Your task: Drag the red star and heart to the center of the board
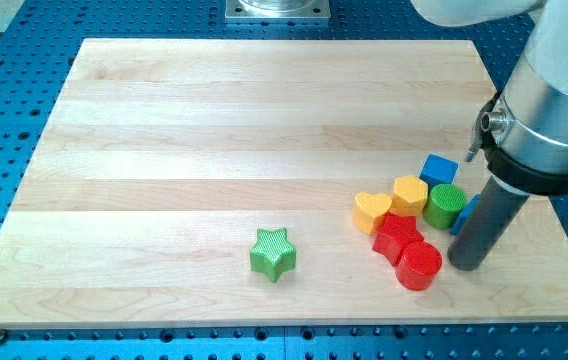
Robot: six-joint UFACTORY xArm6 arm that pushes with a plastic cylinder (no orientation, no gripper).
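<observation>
The red star lies in a cluster of blocks at the view's lower right. A second red block, rounded and thick, touches its lower right side; I cannot make out its exact shape. My tip rests on the board just right of this rounded red block, a small gap apart. The dark rod rises from there up to the silver arm at the view's right edge.
A yellow heart, a yellow pentagon-like block, a green cylinder and a blue cube crowd above the red star. Another blue block is partly hidden behind the rod. A green star sits alone at bottom centre.
</observation>
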